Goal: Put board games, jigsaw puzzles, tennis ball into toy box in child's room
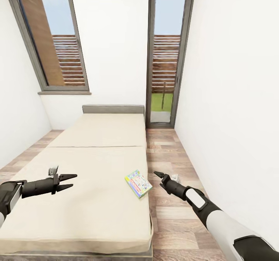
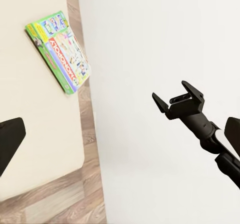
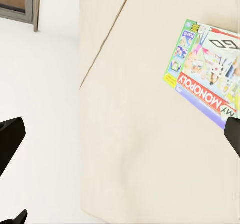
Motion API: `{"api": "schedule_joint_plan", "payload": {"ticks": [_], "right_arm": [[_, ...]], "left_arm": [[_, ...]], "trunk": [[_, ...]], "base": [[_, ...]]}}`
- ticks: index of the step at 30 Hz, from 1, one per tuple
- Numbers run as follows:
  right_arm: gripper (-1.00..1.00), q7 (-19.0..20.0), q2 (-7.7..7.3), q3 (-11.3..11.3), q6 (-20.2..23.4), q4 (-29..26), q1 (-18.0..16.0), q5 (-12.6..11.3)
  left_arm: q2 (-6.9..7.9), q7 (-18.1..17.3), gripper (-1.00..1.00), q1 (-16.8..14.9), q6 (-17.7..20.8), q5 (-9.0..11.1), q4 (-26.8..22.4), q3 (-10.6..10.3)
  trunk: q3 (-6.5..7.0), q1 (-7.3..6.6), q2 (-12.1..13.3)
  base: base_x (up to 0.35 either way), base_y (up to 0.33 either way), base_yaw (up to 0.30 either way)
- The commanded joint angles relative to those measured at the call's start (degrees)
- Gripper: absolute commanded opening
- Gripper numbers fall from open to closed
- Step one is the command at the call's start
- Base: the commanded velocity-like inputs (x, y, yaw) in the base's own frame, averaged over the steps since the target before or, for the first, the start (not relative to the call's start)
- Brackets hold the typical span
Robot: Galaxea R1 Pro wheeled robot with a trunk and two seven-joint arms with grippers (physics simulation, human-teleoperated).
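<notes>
Robot's facing the bed [image 1: 93,164], and one board game [image 1: 138,183] with a green edge is lying flat near the mattress's right edge, not picked up, so going by what's showing, I'd say this part of the tidy-up is barely getting going and the game is waiting to be carried off to the toy box. Both arms are reaching forward low, the left gripper [image 1: 66,182] hovering over the mattress well apart from the game, jaws spread and holding nothing. The right gripper [image 1: 159,175] is hanging over the floor just beside the game, also spread and carrying nothing.
</notes>
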Motion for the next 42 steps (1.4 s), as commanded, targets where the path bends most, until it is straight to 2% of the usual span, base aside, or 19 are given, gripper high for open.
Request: {"api": "schedule_joint_plan", "payload": {"ticks": [1,20,24,29,36,42], "right_arm": [[1.0,0.1,-0.04,0.2,0.2,0.0,0.0,-0.3],[1.0,0.2,-0.12,0.2,-2.6,0.5,0.0,-0.3],[1.0,0.2,0.04,0.2,-2.8,0.6,0.0,-0.3],[1.0,0.0,0.64,0.2,-5.1,0.5,0.0,-0.3],[1.0,-0.3,0.94,0.2,-5.7,0.6,0.0,-0.6],[1.0,-0.1,0.7,-0.4,-5.4,0.7,0.0,-4.6]], "left_arm": [[-0.02,-0.3,1.0,0.0,0.6,-0.2,0.0,0.2],[-0.12,-0.4,1.0,-0.1,0.6,0.0,0.0,0.2],[-0.15,-0.4,1.0,0.0,0.6,0.0,0.0,0.2],[-0.11,-0.6,1.0,0.0,0.6,0.1,0.0,0.2],[-0.01,-4.7,1.0,-0.1,1.3,0.0,0.0,0.3],[-0.17,-6.6,1.0,-0.2,1.5,-0.1,0.0,0.4]], "trunk": [[-0.24,0.22,-0.4],[-3.65,4.4,-8.1],[-4.37,5.27,-9.7],[-5.27,6.37,-11.7],[-6.52,7.91,-14.5],[-7.6,9.23,-16.9]], "base": [[-0.004,0.0,0.0],[0.0,0.0,0.0],[0.0,0.0,0.0],[0.0,0.0,0.0],[0.0,0.0,0.0],[0.0,0.0,0.0]]}}
